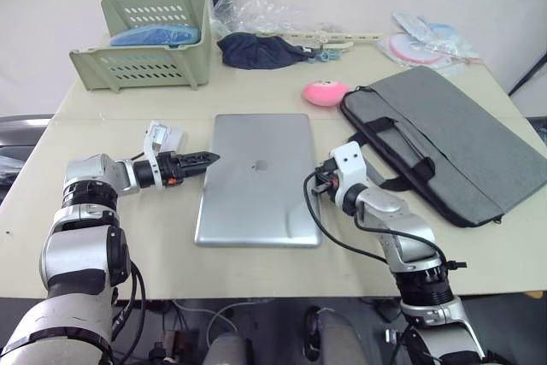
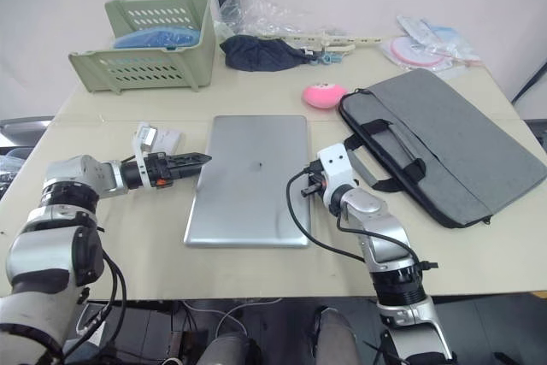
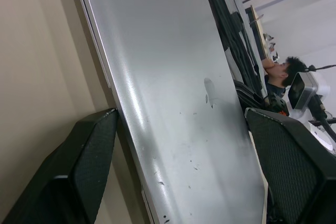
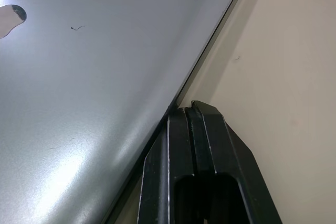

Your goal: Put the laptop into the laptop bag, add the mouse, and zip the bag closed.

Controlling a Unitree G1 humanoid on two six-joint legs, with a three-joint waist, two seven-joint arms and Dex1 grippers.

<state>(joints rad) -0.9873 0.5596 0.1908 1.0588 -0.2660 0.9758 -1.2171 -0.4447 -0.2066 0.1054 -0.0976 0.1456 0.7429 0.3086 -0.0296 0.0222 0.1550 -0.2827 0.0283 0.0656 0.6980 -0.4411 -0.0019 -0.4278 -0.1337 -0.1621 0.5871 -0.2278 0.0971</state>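
The silver laptop (image 1: 256, 177) lies shut and flat in the middle of the table, apple logo up. To its right lies the grey laptop bag (image 1: 453, 138), flat, with its black handles (image 1: 389, 138) toward the laptop. My left gripper (image 1: 209, 158) is open at the laptop's left edge; in the left wrist view its fingers (image 3: 84, 156) stand wide apart with that edge between them. My right gripper (image 4: 191, 106) is shut on nothing, its tip on the table at the laptop's right edge (image 1: 320, 181). The mouse is at the back, between laptop and bag.
The pink round mouse (image 1: 326, 92) sits between laptop and bag at the back. A green basket (image 1: 149, 44) stands at the back left, a dark navy cloth bundle (image 1: 256, 50) and clear plastic behind the laptop, discs (image 1: 419, 44) at the back right. A person (image 3: 281, 72) is beyond my right arm.
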